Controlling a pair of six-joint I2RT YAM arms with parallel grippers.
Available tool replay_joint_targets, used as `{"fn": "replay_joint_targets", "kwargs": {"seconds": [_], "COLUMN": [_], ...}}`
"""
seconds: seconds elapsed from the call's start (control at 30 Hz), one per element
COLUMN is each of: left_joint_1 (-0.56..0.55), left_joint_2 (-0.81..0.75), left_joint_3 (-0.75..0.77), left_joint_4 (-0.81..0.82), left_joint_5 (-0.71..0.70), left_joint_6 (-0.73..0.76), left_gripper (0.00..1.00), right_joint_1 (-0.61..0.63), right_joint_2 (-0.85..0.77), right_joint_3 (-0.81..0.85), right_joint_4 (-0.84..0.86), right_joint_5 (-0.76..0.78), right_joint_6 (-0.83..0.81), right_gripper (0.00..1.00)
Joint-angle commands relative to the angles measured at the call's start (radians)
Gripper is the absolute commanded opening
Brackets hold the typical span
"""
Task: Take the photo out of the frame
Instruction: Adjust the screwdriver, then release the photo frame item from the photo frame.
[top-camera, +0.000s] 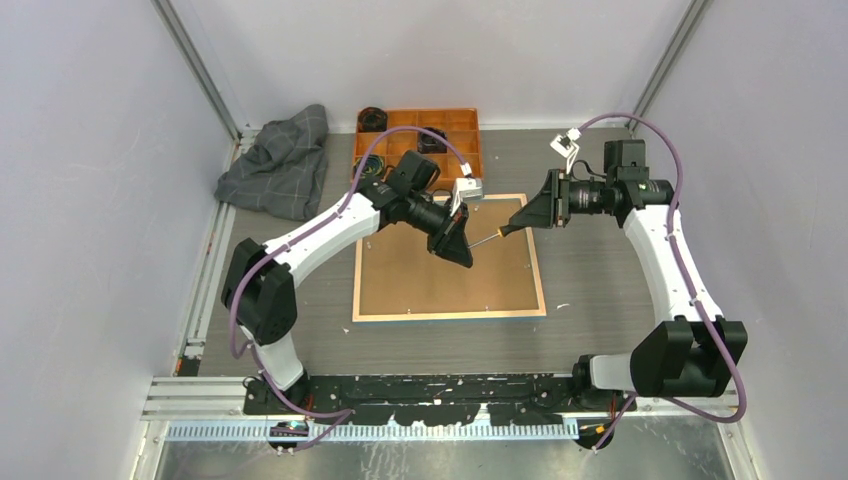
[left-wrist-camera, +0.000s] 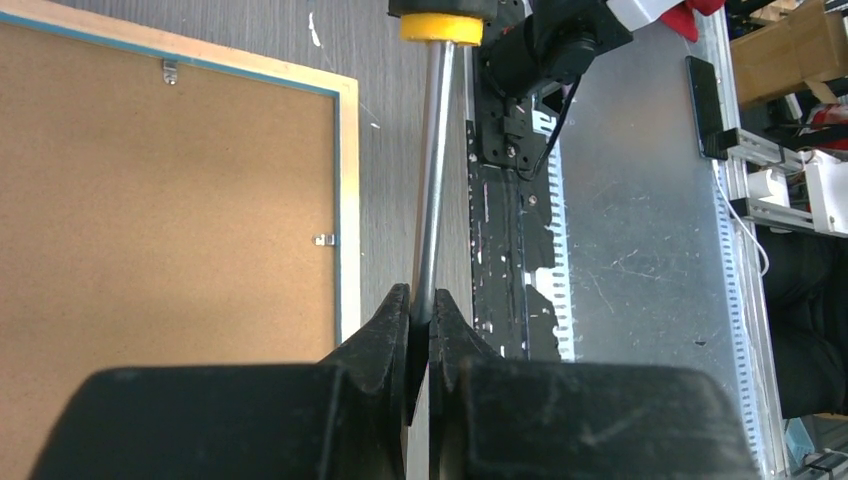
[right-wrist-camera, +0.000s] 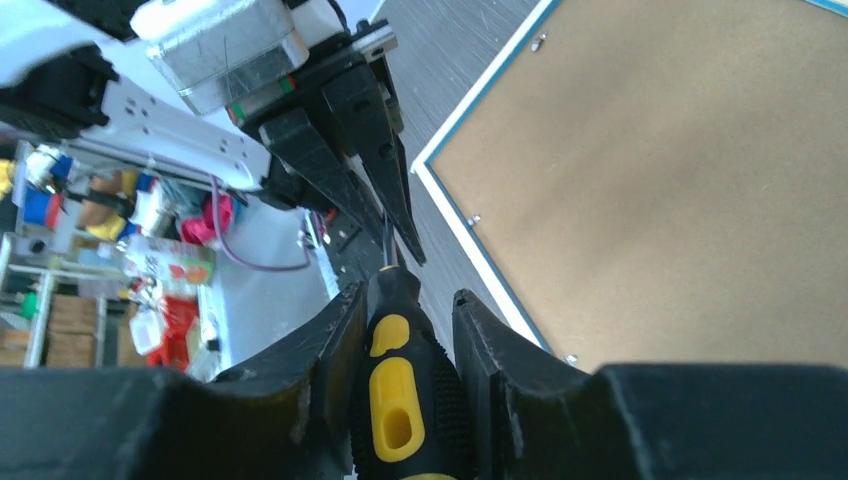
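The frame lies face down on the table, its light wood rim and thin blue edge around the brown backing board. The photo is hidden under the board. A screwdriver hangs above the board's upper right part, held between both grippers. My left gripper is shut on its metal shaft. My right gripper is shut on its black and yellow handle. In the top view the left gripper and right gripper face each other.
An orange compartment tray with black round parts stands behind the frame. A grey cloth lies at the back left. Small metal clips hold the backing board at its edges. The metal base rail runs along the near edge.
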Motion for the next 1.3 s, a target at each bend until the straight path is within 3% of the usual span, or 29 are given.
{"fn": "replay_joint_targets", "kwargs": {"seconds": [0.0,0.1,0.17,0.2,0.33,0.43,0.83,1.27], "left_joint_1": [0.017,0.028,0.034,0.037,0.054,0.068,-0.004,-0.173], "left_joint_2": [-0.053,-0.053,-0.053,-0.055,-0.078,-0.101,-0.173,-0.126], "left_joint_3": [0.011,0.0,-0.004,-0.007,-0.035,-0.08,-0.31,-0.396], "left_joint_4": [0.025,0.058,0.077,0.082,0.101,0.12,0.139,0.234], "left_joint_5": [0.004,0.006,-0.021,-0.048,-0.187,-0.279,-0.435,-0.546], "left_joint_6": [-0.022,-0.055,-0.079,-0.088,-0.097,-0.074,0.152,0.182], "left_gripper": [0.0,0.0,0.0,0.07,0.59,0.74,0.85,0.88], "right_joint_1": [0.002,0.004,0.006,0.006,0.003,0.003,0.015,0.095], "right_joint_2": [0.006,0.015,0.01,0.0,-0.12,-0.282,-0.468,-0.603], "right_joint_3": [0.088,0.116,0.134,0.14,0.058,-0.097,-0.34,-0.486], "right_joint_4": [-0.243,-0.338,-0.384,-0.386,-0.14,0.071,0.15,0.181], "right_joint_5": [-0.04,-0.022,0.011,0.038,0.301,0.572,1.035,1.043], "right_joint_6": [-0.223,-0.314,-0.364,-0.364,-0.13,-0.02,-0.039,-0.041], "right_gripper": [0.28,0.03,0.01,0.01,0.01,0.01,0.01,0.01]}}
